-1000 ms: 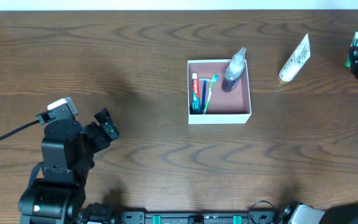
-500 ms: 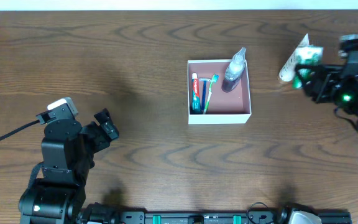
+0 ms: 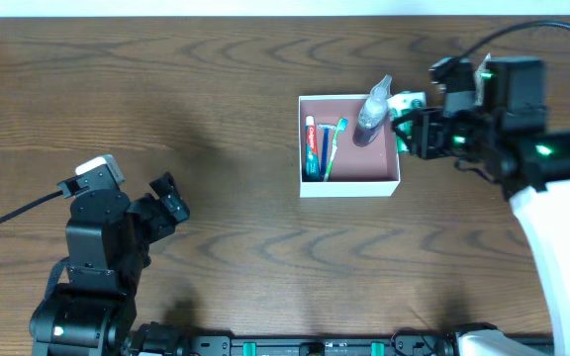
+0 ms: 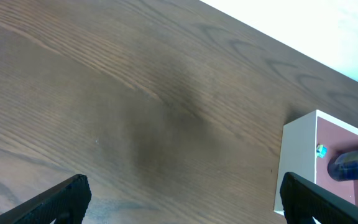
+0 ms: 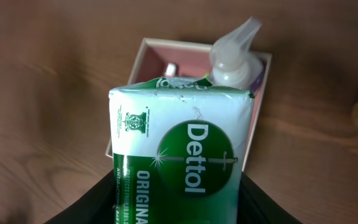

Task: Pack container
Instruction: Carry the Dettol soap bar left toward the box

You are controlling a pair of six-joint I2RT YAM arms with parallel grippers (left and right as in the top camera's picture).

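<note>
Right gripper (image 3: 410,127), pinching a green Dettol packet (image 5: 185,155), hovers at the right rim of the pink-lined container (image 3: 349,188) mid-table, just beside the spray bottle (image 3: 372,114) lying inside with toothpaste (image 3: 311,146) and toothbrush (image 3: 332,146); left gripper (image 3: 169,196) rests spread, well apart.

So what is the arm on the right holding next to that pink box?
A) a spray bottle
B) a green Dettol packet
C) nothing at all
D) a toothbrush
B: the right wrist view shows the green Dettol packet gripped between the right jaws, and the overhead view places it at the edge of the container.
</note>
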